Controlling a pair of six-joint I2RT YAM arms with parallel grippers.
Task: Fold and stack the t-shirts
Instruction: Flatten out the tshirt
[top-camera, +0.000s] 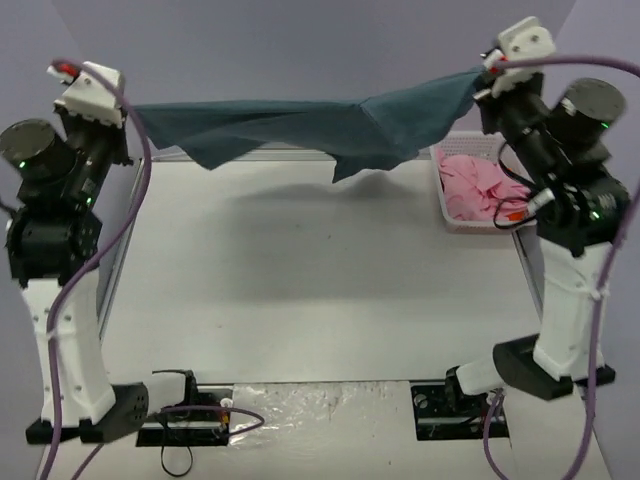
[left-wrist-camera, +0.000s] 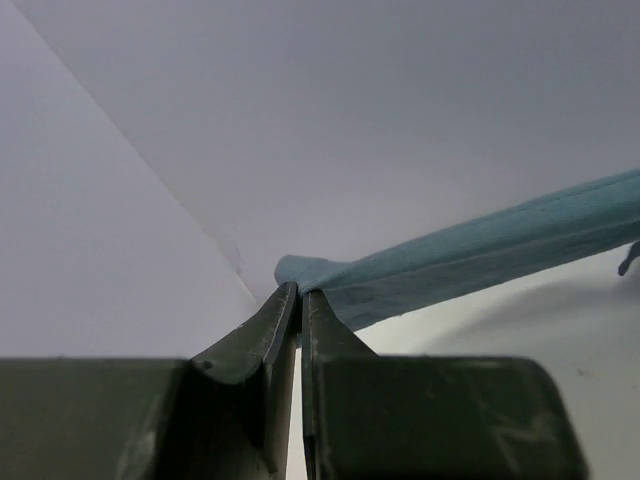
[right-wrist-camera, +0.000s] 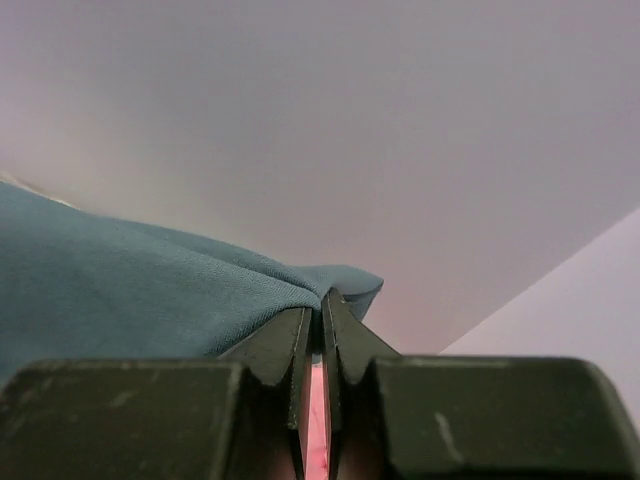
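A dark teal t-shirt (top-camera: 320, 128) hangs stretched in the air across the back of the table, sagging in the middle. My left gripper (top-camera: 128, 112) is shut on its left corner, and the left wrist view shows the cloth (left-wrist-camera: 470, 255) pinched at my left gripper's tips (left-wrist-camera: 300, 292). My right gripper (top-camera: 482, 80) is shut on the right corner; in the right wrist view the teal cloth (right-wrist-camera: 140, 290) bunches at the tips of my right gripper (right-wrist-camera: 322, 296). A crumpled pink t-shirt (top-camera: 478, 185) lies in the white basket (top-camera: 441, 215) at the right.
The white table (top-camera: 310, 280) lies below the hanging shirt. Both arm bases and purple cables stand at the near edge. Grey walls close in behind and at the sides.
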